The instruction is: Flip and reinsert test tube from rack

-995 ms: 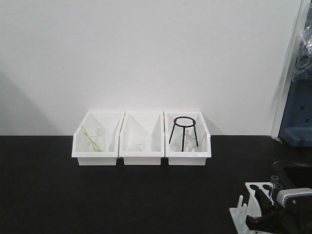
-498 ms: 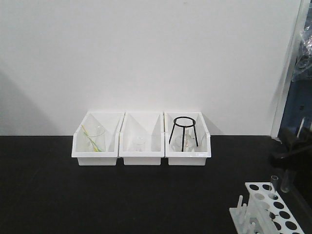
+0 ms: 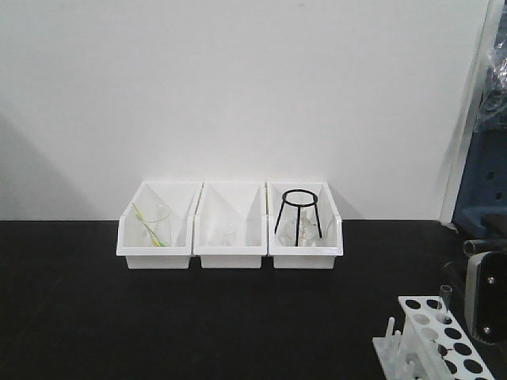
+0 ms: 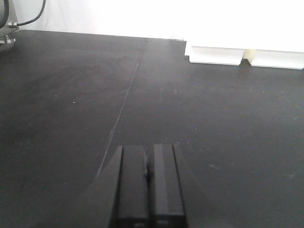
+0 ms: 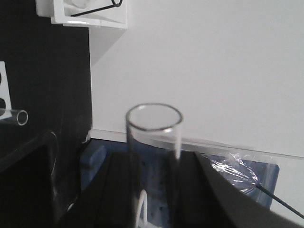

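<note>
The white rack (image 3: 428,342) stands at the table's front right corner, and one clear test tube (image 3: 444,302) is upright in a back hole. That same tube (image 5: 14,116) and an edge of the rack (image 5: 2,90) appear at the left of the right wrist view. A second test tube (image 5: 153,142) sits between the fingers of my right gripper (image 5: 154,159), open mouth pointing away from the wrist. In the front view, the right arm's dark body (image 3: 485,297) hangs at the right edge beside the rack. My left gripper (image 4: 148,151) is shut and empty over bare black table.
Three white bins (image 3: 231,252) stand in a row against the back wall, holding glass beakers (image 3: 156,224) and a black wire tripod (image 3: 299,215). Blue equipment (image 3: 483,182) stands past the table's right edge. A seam (image 4: 124,99) runs along the black tabletop.
The right gripper rose from the rack with one tube, swung right, and has turned the tube level at the right edge. The other tube stayed in the rack.
</note>
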